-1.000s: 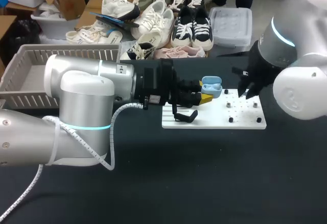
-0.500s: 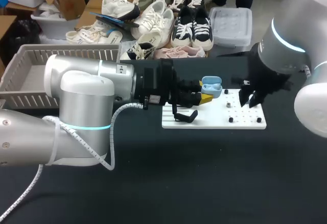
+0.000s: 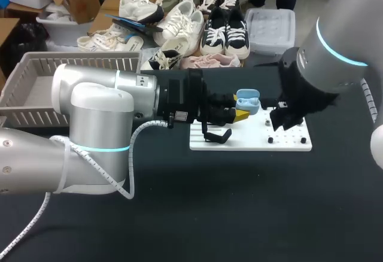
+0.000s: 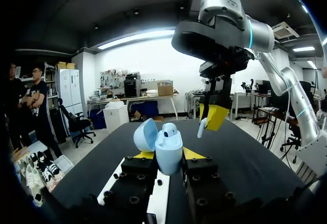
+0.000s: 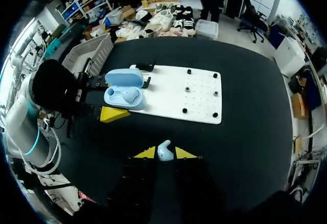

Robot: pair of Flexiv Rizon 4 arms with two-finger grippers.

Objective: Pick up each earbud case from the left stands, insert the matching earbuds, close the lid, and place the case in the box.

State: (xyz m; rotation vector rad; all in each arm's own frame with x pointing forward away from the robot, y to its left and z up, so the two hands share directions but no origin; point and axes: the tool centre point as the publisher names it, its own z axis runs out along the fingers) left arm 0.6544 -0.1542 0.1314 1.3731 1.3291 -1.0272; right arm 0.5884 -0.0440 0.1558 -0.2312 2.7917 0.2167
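Within left end effector [image 4: 168,154], glossy rounded pale-blue earbud case [image 5: 124,95]

right gripper [image 4: 213,116] and its earbud [image 5: 163,151] moved leftward, closer to earbud case [image 3: 247,102]

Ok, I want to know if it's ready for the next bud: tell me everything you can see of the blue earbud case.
The earbud case is light blue, smooth, rounded, plastic-looking. Its hinged lid stands open. One pale earbud sits in the body; whether the other slot is free I cannot tell. The left gripper is shut on the body from two sides, holding it above the white board.
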